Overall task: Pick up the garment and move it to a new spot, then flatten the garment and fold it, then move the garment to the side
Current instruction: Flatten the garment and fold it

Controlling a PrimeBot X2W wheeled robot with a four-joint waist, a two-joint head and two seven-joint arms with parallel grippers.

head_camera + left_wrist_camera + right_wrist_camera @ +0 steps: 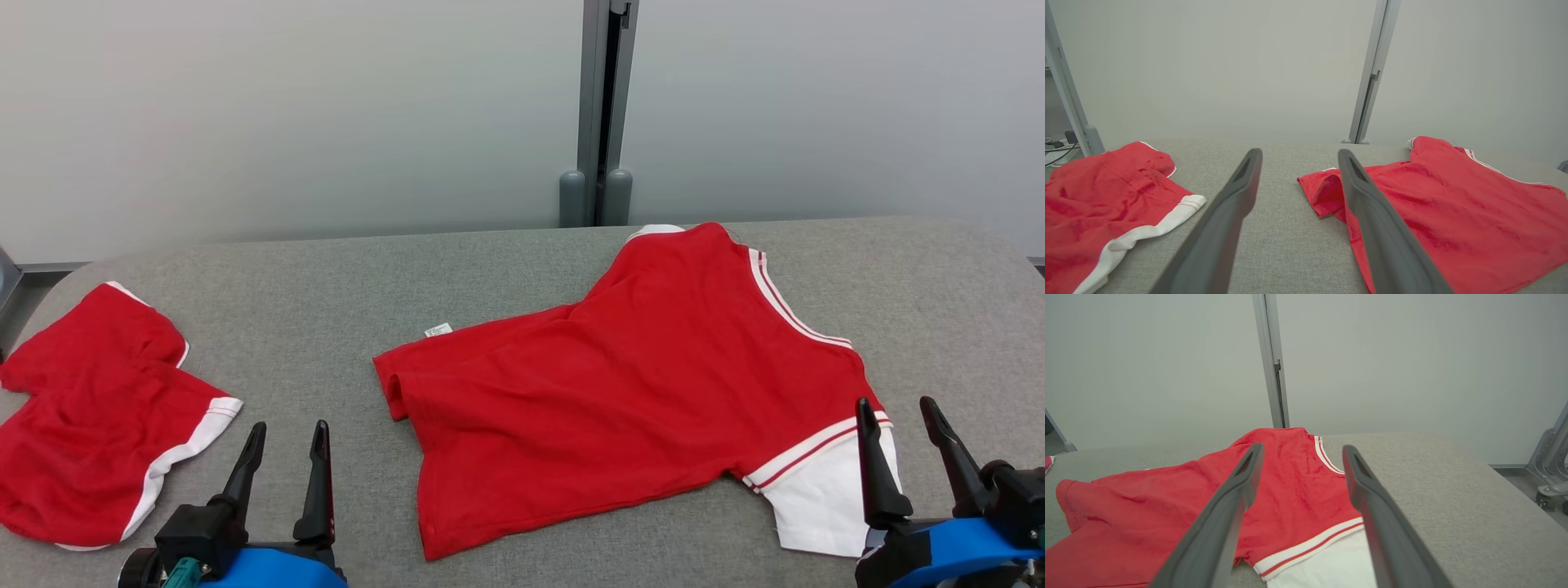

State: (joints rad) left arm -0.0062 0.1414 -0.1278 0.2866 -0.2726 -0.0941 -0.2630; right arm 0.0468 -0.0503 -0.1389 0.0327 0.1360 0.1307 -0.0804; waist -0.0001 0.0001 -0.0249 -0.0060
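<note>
Two dark-fingered tools are rising from the bottom edge of the head view, the left tool (291,425) at lower left and the right tool (894,402) at lower right. Both are standing wide open and gripping nothing. Between them the garment (620,392), a red shirt with white striped trim, is lying spread on the grey bench (326,278), right of the middle. Its white sleeve (824,498) is lying just beside the right tool's fingers (whether they are touching it I cannot tell). A pair of red shorts (90,408) with a white hem is lying crumpled near the bench's left end, well apart from the garment. A grey post (604,106) is standing behind the bench against the pale wall.

Seen from the left wrist, the left tool's fingers are pointing over bare bench cloth between the red shorts and the garment, parted wide and holding nothing.

Seen from the right wrist, the right tool's fingers are pointing across the garment's sleeve end, spread wide, with nothing gripped between them.
</note>
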